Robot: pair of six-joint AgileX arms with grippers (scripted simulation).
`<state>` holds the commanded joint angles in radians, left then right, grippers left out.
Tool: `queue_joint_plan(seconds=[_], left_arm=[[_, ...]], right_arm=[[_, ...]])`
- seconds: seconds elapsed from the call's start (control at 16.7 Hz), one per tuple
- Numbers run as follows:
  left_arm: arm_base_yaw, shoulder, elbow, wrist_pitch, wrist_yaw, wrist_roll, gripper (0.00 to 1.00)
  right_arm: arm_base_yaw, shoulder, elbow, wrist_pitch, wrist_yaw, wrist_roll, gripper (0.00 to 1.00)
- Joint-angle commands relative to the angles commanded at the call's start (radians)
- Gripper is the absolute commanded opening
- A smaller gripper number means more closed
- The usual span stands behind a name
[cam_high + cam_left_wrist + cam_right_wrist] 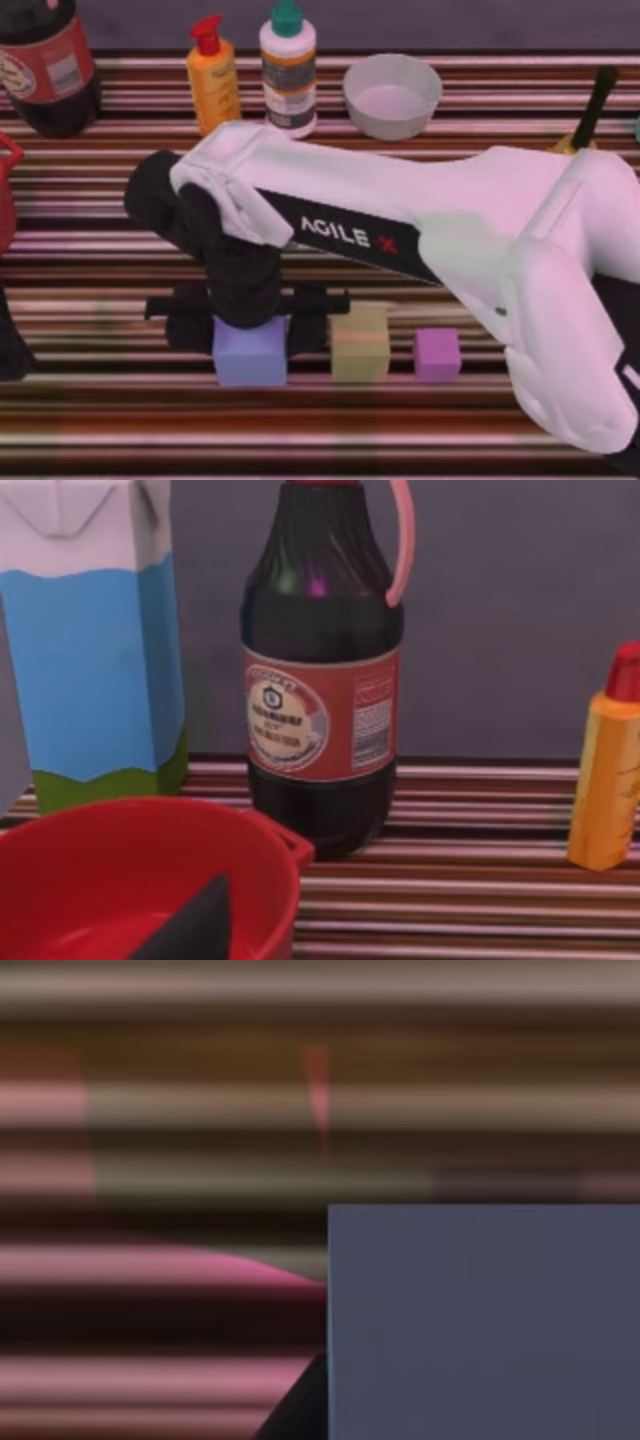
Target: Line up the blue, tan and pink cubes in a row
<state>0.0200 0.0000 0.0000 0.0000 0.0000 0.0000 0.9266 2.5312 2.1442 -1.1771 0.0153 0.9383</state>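
Down around the matte blue cube point(248, 352), the right tool point(246, 320).

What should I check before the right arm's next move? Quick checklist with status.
1. Blue cube resting on the table: ok.
2. Row order from the top view's left, blue cube, tan cube, pink cube: ok.
3. Gaps between cubes, none touching: ok.
4. Right gripper down around the blue cube: ok.
5. Right gripper released from the blue cube: cannot tell.
6. Left gripper parked at the table's left by the red container, clear of the row: ok.
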Motion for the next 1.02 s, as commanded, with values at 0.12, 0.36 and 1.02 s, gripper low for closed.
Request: queue_joint_plan(seconds=[0.12,0.36,1.02], left_arm=[[0.0,0.0,0.0,0.0,0.0,0.0,1.0],[0.0,0.0,0.0,0.0,0.0,0.0,1.0],[0.0,0.0,0.0,0.0,0.0,0.0,1.0]], right_arm=[[0.0,0.0,0.0,0.0,0.0,0.0,0.83],[0.0,0.0,0.0,0.0,0.0,0.0,1.0],[-0.001,0.002,0.076,-0.076,-0.001,0.004,1.0]])
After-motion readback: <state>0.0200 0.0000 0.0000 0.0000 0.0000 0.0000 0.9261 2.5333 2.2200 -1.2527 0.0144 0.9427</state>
